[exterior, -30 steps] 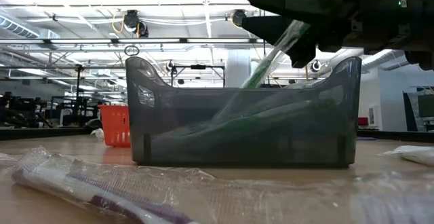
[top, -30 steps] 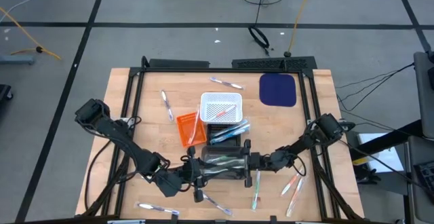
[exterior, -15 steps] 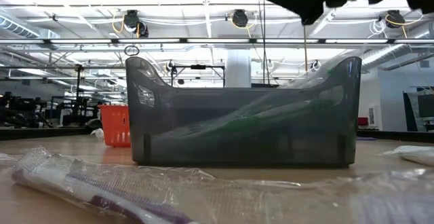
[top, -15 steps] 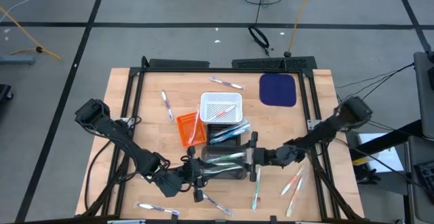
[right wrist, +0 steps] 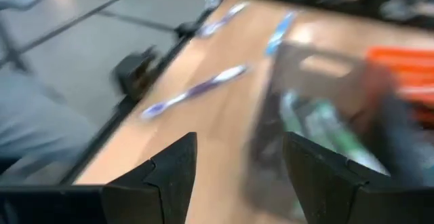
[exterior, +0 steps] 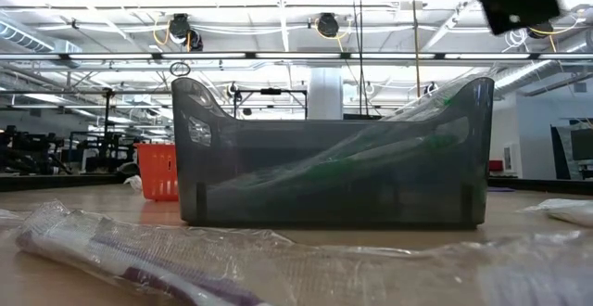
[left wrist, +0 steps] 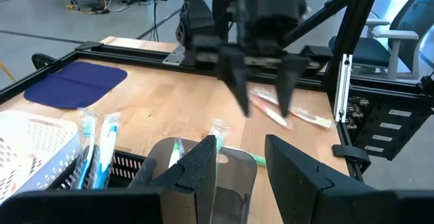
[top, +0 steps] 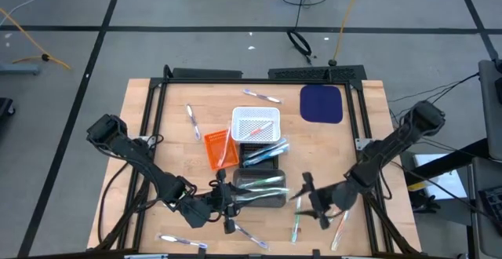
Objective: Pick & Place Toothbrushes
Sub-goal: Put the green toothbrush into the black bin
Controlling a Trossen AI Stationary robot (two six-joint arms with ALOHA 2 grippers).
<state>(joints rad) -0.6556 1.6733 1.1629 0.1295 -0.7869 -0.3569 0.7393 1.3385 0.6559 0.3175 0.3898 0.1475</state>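
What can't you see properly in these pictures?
- Low view: the toothbrushes in the grey bin are only smudges through its dark wall.
- Right wrist view: motion blur smears everything beyond the right claw.
- High view: the left claw sits at the bin's end; what it grips, if anything, is too small.

Right hand (right wrist: 234,166) empty, fingers spread — blurred toothbrushes (right wrist: 193,91) on wooden table (right wrist: 203,129), grey bin (right wrist: 305,115) beside.
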